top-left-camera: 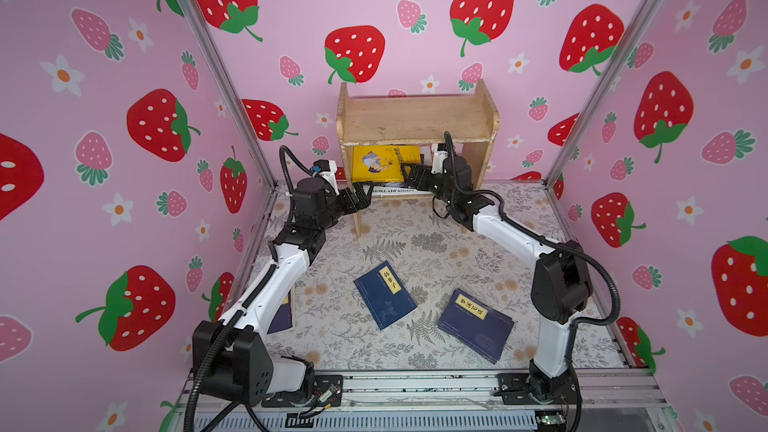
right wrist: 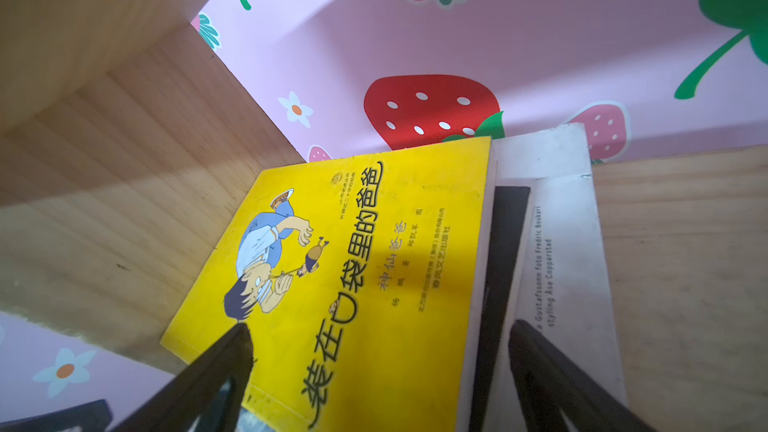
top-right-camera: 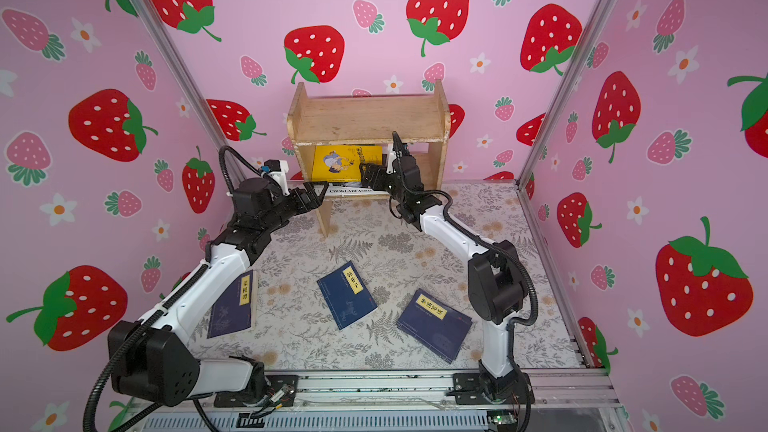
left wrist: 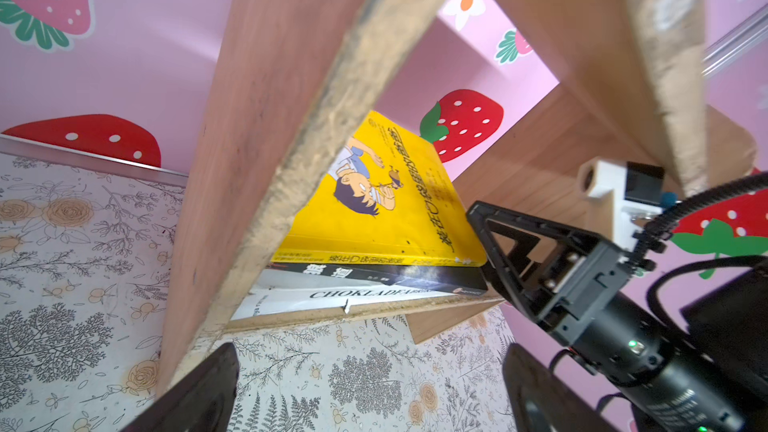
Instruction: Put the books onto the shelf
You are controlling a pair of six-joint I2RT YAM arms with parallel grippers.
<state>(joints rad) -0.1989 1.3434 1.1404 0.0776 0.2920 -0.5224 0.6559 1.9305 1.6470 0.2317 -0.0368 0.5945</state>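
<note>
Low in both top views, closest to us, three dark blue books lie flat on the flowery mat [top-left-camera: 415, 226]. The left navy book [top-right-camera: 232, 305] is half under the left arm. The middle navy book [top-left-camera: 384, 295] is in the lower middle, and the right navy book [top-left-camera: 476, 324] is a bit to the right of it. They are well apart from the shelf [top-left-camera: 415, 118], so they are not put away yet. Higher up, near the middle of the frame, the two arms reach in toward each other. The left gripper [top-left-camera: 360, 196] is right by the shelf's left side panel, spread wide with nothing in it. The right gripper [top-left-camera: 409, 174] pokes into the bottom level from the right. It is spread wide too and pinches nothing. In the right wrist view one of its fingers [right wrist: 224, 363] lies over the yellow book [top-left-camera: 384, 164], and another is over the white book [left wrist: 282, 304]. Those books make a flat pile on the bottom level: the white book underneath, the dark book [left wrist: 415, 278] in the middle, the yellow book on top. I think they lie flat because a flat pile cannot tip over. The yellow book does not cover the others all the way. The white book's spine sits right at the front edge. So I think the grippers wait on both sides to push the pile in neatly. Farthest back, the top board has no books on it.
</note>
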